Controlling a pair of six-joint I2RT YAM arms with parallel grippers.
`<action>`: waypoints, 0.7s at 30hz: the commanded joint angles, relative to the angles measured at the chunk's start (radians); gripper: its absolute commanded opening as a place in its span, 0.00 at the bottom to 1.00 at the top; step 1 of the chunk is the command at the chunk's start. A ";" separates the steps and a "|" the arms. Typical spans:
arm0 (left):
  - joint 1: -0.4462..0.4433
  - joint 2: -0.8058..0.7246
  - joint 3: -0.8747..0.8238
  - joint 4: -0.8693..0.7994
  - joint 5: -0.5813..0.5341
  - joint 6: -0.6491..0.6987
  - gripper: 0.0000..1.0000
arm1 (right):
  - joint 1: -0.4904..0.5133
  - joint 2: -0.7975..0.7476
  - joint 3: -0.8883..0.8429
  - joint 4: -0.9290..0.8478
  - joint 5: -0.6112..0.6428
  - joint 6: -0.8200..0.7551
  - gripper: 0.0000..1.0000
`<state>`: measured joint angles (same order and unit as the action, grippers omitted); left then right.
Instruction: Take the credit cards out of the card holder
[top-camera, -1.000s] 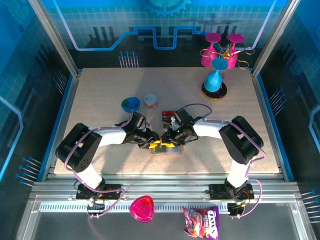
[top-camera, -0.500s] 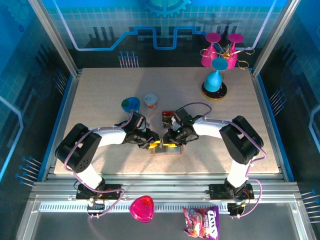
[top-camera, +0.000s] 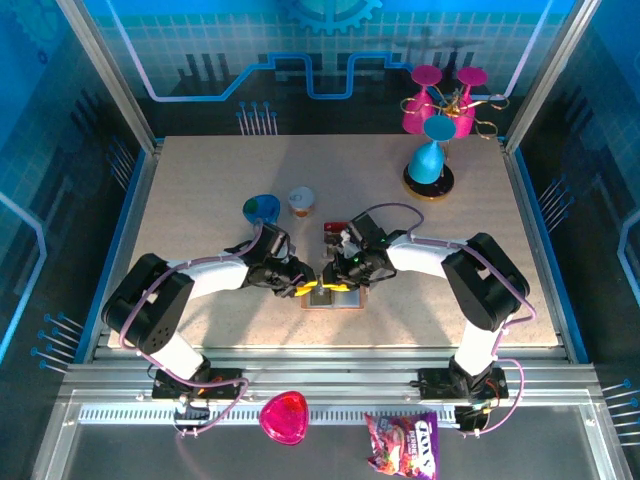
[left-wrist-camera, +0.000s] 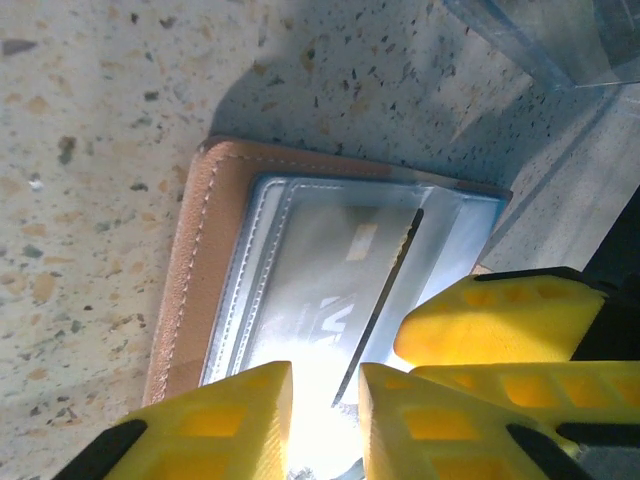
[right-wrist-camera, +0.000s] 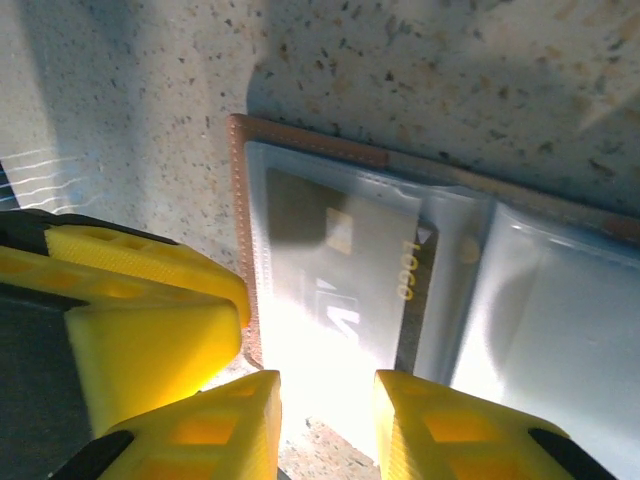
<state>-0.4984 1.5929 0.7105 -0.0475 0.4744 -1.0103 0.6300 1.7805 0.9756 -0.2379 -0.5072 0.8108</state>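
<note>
place: robot lab cell | signs: aluminium frame (top-camera: 330, 378), blue printed walls (top-camera: 200, 50)

Speckled beige tabletop (top-camera: 200, 190) occupies mid-frame, evenly lit, soft shadows noted at centre. Blue printed wall panels (top-camera: 200, 60) enclose it at top, left and right, framed by slanting aluminium posts (top-camera: 105, 70). Slotted metal rails (top-camera: 330, 375) cross the lower frame.

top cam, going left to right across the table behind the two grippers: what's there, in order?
blue-green round dish → small orange-and-white cup → dark card with red bands → blue cone on a dark base. Pink stand skipped: it overlaps the blue cone.
</note>
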 joint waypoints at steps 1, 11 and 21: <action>0.005 0.020 -0.011 -0.028 -0.011 0.028 0.18 | 0.016 0.017 0.007 0.024 -0.034 0.013 0.30; 0.005 0.044 -0.016 -0.056 -0.027 0.056 0.07 | 0.015 0.050 0.005 0.031 -0.049 0.008 0.30; 0.006 0.053 -0.013 -0.076 -0.037 0.070 0.05 | 0.015 0.054 0.015 -0.036 -0.006 -0.023 0.31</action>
<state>-0.4984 1.6245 0.7097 -0.0845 0.4561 -0.9649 0.6300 1.8278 0.9756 -0.2180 -0.5343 0.8093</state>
